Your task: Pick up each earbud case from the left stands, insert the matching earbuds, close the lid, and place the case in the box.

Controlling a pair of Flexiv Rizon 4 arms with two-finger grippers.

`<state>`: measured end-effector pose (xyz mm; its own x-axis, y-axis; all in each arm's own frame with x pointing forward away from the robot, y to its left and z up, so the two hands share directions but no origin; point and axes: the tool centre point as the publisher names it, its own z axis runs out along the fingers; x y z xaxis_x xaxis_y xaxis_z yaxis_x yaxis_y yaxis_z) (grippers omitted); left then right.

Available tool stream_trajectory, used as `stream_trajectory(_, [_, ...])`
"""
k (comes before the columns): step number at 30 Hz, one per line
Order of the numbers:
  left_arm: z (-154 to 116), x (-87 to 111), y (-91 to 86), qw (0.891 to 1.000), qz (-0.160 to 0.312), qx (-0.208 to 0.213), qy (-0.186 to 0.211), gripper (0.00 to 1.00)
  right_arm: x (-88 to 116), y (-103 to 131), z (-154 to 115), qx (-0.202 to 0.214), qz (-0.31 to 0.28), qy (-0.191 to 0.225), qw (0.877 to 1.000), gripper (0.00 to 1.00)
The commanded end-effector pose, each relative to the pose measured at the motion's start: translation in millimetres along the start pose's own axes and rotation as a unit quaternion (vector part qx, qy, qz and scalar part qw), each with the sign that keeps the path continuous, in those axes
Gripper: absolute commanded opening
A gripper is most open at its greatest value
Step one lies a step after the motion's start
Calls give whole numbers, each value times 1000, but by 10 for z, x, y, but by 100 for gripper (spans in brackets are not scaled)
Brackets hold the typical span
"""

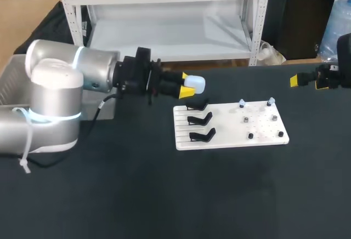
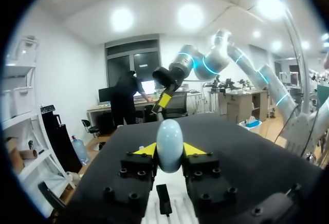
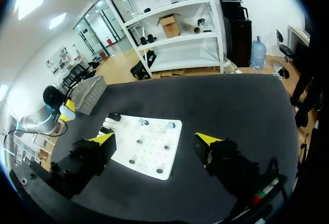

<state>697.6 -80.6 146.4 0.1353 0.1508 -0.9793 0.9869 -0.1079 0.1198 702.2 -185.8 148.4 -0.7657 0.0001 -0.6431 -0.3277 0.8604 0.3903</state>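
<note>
The left claw (image 1: 189, 88) is closed on the earbud case (image 1: 194, 83), its two yellow tips pinching it from both sides. The case hangs in the air above the worktop (image 1: 164, 195), just off the far left corner of the white board (image 1: 230, 137). It is a small, smooth, rounded pebble of pale plastic. It is probably light and stiff but slippery, so a hard or off-centre pinch could make it swivel or squirt out. In the left wrist view the tips sit across its widest part, which seems the safest hold; which end carries the lid I cannot tell. The three black stands (image 1: 200, 120) on the board's left side show no case. Tiny earbuds (image 1: 242, 103) sit on pegs by the board's far edge and will want a delicate pinch. The right claw (image 1: 308, 81) is wide open, holding nothing, near the worktop's far right corner.
</note>
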Motion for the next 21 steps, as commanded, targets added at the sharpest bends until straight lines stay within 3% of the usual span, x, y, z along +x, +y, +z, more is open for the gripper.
stream_trajectory(1, [-3, -6, -55, 998, 1, -56, -1, 0, -1, 3, -6, 1, 0, 1, 1000, 100])
stream_trajectory(5, [-3, -6, -55, 998, 1, -56, -1, 0, -1, 3, -6, 1, 0, 1, 1000, 100])
stream_trajectory(7, [-108, 155, -145, 997, -37, -74, -5, 0, -1, 3, -6, 1, 0, 1, 1000, 100])
stream_trajectory(10, [-61, 294, -209, 994, -67, -78, -22, 0, -1, 3, -6, 1, 0, 1, 1000, 100])
stream_trajectory(19, [169, 315, -226, 995, -64, -73, -36, 0, -1, 3, -6, 1, 0, 1, 1000, 100])
stream_trajectory(21, [196, 309, -217, 995, -59, -69, -35, 0, 69, 96, -32, -4, -8, 9, 1000, 100])
